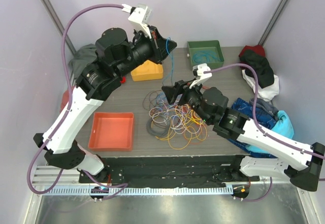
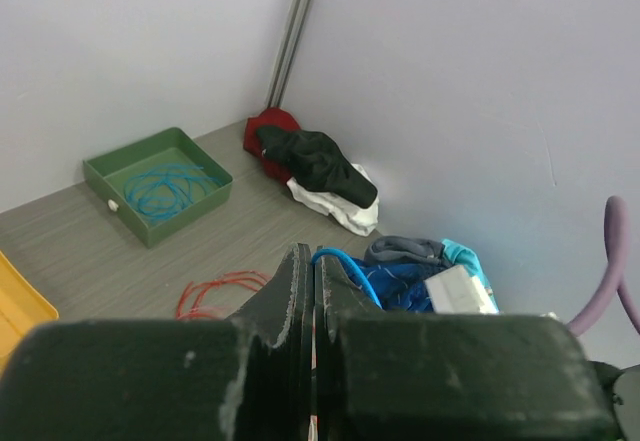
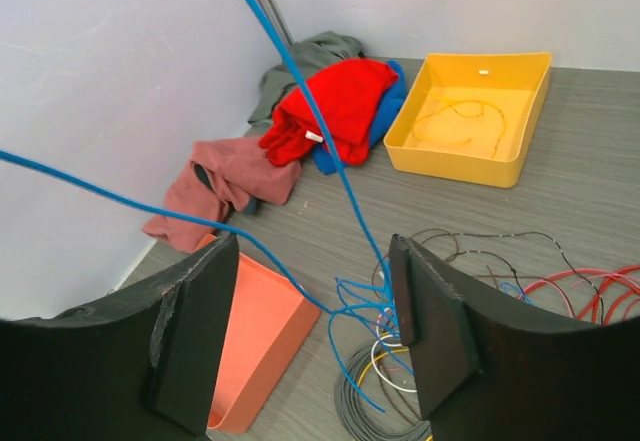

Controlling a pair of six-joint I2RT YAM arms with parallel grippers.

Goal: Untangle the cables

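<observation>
The cables (image 1: 175, 120) lie in a tangle of orange, yellow, red, white and grey strands at the table's middle. My left gripper (image 1: 171, 45) is raised above the table's back, and in the left wrist view the gripper (image 2: 312, 256) is shut on a blue cable (image 2: 352, 267). That blue cable (image 1: 170, 69) hangs down toward the tangle. My right gripper (image 1: 169, 95) hovers at the tangle's back edge. In its wrist view the gripper (image 3: 315, 326) is open, with taut blue cable strands (image 3: 330, 176) running between its fingers (image 3: 435, 326) above a grey coil (image 3: 385, 411).
A green tray (image 1: 219, 49) holds a coiled blue cable (image 1: 202, 56). A yellow tray (image 1: 147, 71) stands at the back. An orange tray (image 1: 111, 130) sits at the front left. Clothes are piled at the right (image 1: 264, 117) and the left (image 3: 335, 106). A red cable (image 2: 220, 289) lies loose.
</observation>
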